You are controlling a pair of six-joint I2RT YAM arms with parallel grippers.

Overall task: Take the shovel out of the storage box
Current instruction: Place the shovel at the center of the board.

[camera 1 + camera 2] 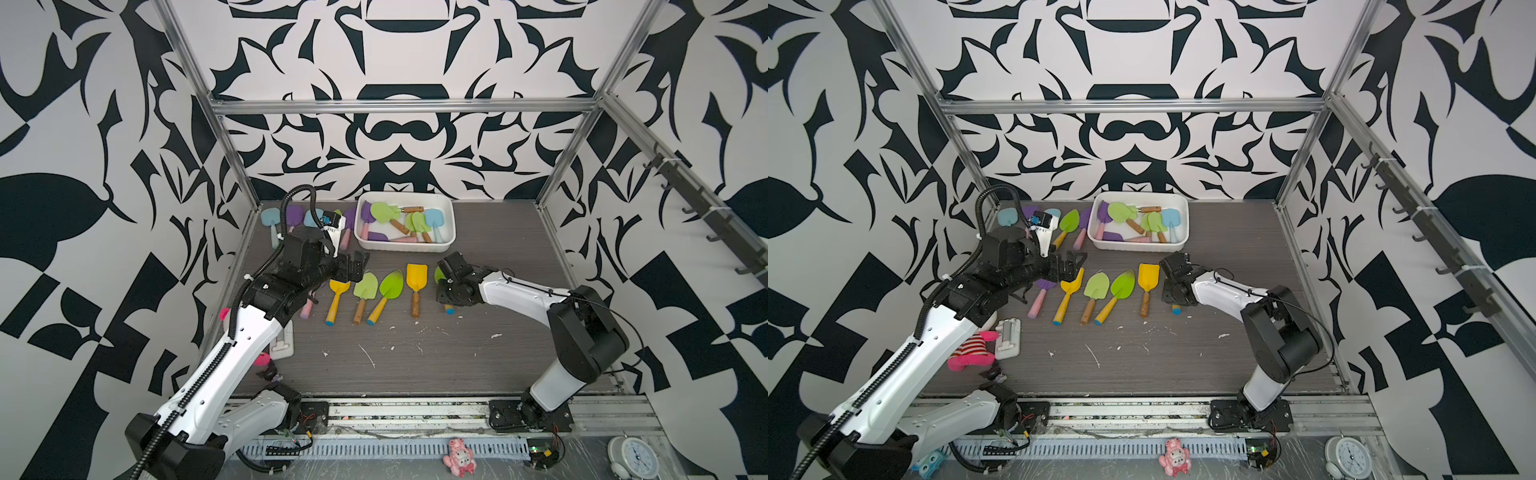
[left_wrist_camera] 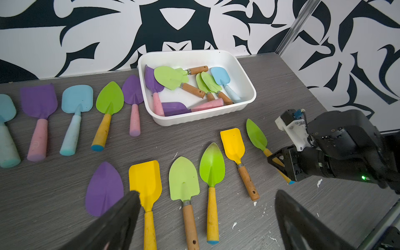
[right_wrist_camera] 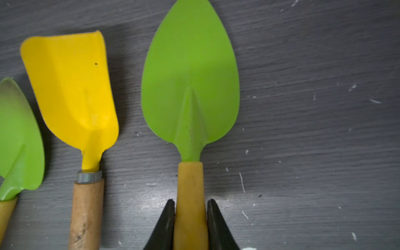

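- In both top views the storage box (image 1: 399, 246) (image 1: 1138, 245) sits at the back of the table (image 1: 478, 353), against the back wall (image 1: 399, 137), with several shovels lying in it.
- The green shovel (image 1: 437, 275) is outside the box, in front of its right corner, at the right end of the near row on the table. The right gripper (image 1: 445, 296) covers most of it; only a sliver of blade and the blue handle end show.
- Its long axis runs front to back: the blade points toward the back wall and the box, and the blue end points toward the front edge.
- The left gripper (image 1: 358, 266) hangs over the left part of that row, holding nothing.
- In the left wrist view the left gripper's fingers (image 2: 121, 220) stand wide apart. The green shovel (image 2: 256, 135) points its tip at the box's near corner, its yellow handle passing through the right gripper (image 2: 279, 166).
- In the right wrist view the right gripper's black fingers (image 3: 164, 227) press both sides of the yellow handle, jaws narrow and clamped on it.
- The leaf-shaped blade (image 3: 190, 86) points straight away from the fingers, just beside a yellow shovel (image 3: 71, 91). I cannot tell whether the green shovel rests on the table or is barely lifted.
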